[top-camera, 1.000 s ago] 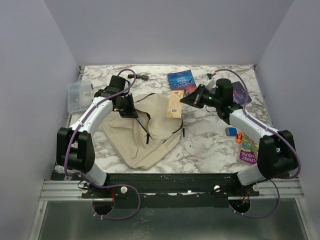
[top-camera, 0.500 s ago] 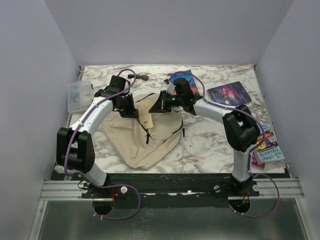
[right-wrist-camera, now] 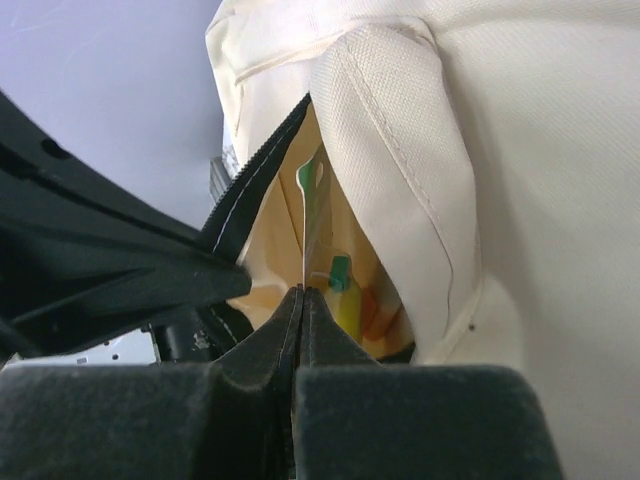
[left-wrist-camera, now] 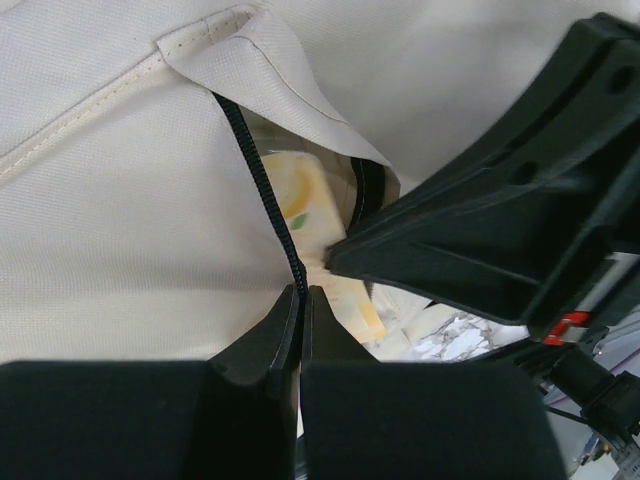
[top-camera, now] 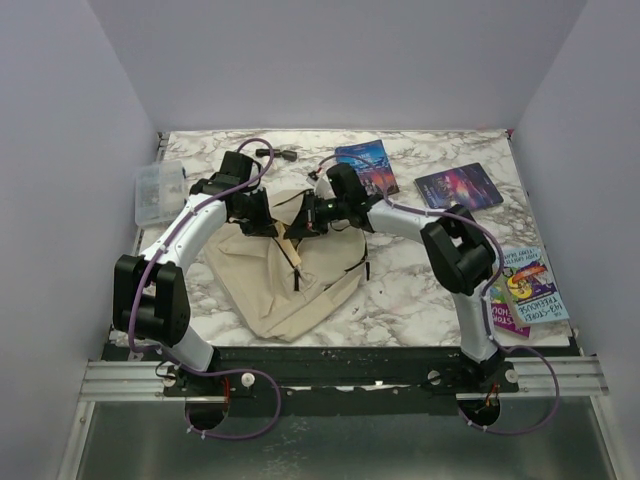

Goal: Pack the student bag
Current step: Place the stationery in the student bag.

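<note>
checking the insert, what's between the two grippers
A thin yellow book, pinched by the right gripper, in the student bag's open mouth; left wrist view.

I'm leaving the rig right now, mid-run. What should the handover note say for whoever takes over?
Left gripper: shut on the zipper edge of the student bag, holding its opening apart.
Right gripper: shut on a thin yellow book, partly inside that opening.
Done: bag unzipped, one book going in; anything deeper inside cannot be seen.
Left: release that book inside; the blue book, dark book and colourful books lie out on the table; probably zip up afterwards.
</note>
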